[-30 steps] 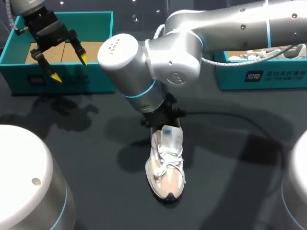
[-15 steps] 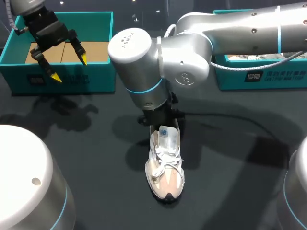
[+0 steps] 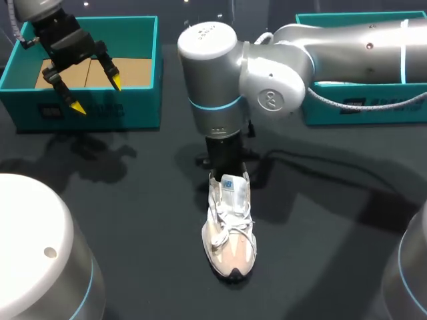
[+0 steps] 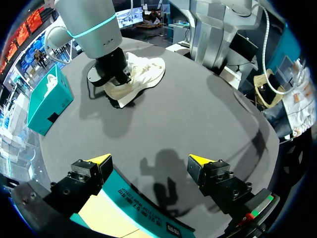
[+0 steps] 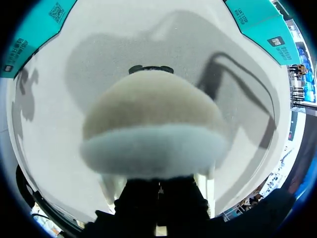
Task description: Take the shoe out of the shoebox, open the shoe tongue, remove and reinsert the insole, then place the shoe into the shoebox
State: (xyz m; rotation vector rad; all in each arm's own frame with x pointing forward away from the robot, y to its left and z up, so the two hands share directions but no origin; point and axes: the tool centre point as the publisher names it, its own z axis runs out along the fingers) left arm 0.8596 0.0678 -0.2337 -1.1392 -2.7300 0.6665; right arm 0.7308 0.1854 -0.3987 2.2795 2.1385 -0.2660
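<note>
Shoe under right gripper, apparently pressed at the heel opening, grip hidden and impossible to tell, toe pointing toward me on dark table; farther out, left gripper spread wide, empty, above teal shoebox.

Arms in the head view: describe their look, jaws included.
Right arm: thick silver-grey rounded cylinders, glowing cyan rings at joints, a round embossed logo, grey cable along it. Left arm: same silver; black jaws ending in yellow fingertips, thin cable beside.
</note>
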